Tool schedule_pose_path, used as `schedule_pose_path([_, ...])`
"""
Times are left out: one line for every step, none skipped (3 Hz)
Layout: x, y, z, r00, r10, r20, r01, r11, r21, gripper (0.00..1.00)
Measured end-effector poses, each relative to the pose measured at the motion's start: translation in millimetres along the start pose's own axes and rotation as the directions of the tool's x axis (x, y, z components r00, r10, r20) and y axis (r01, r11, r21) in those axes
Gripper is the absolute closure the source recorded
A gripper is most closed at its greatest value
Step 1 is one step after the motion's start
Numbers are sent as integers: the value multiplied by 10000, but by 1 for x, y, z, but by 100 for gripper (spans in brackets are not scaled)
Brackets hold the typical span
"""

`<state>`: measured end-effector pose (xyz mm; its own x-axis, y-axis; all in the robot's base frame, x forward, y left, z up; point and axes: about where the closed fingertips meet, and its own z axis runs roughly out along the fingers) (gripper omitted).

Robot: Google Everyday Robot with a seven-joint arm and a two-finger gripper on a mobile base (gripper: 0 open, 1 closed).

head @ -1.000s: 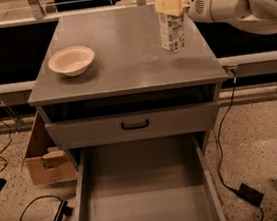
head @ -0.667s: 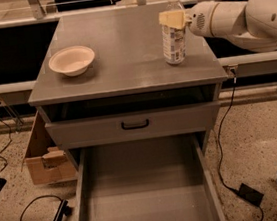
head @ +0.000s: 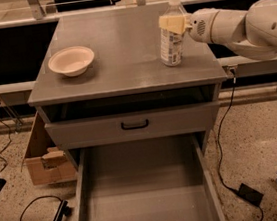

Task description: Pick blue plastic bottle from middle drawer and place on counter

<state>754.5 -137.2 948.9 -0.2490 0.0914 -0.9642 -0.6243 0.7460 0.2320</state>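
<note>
**Operator:** Where is the bottle?

**Spotter:** You have the blue plastic bottle (head: 171, 48) standing upright on the counter (head: 122, 59), on its right side and close to the right edge. Its base sits flat on the grey top and its white cap is on.

**Operator:** And the gripper?

**Spotter:** Your gripper (head: 172, 23) is at the bottle's shoulder, just below the cap, and it overlaps the bottle there. The white arm (head: 239, 24) reaches in from the right at the same height. Whether the gripper is clamped on the bottle or loose around it, you cannot tell from this view.

**Operator:** The drawer?

**Spotter:** Your middle drawer (head: 143, 192) is pulled far out toward the camera, with only its bare grey floor showing. Above it is the drawer front with the black handle (head: 134, 125).

**Operator:** Anything else nearby?

**Spotter:** You have a cream bowl (head: 71, 60) on the left side of the counter, well apart from the bottle. A cardboard box (head: 43, 162) sits on the floor to the left of the cabinet.
</note>
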Motion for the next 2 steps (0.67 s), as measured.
schedule_pose_path([-4,1,-1,10000,0,0,0,10000,0,59])
schedule_pose_path([-4,1,0,10000,1,0,-1,10000,0,36])
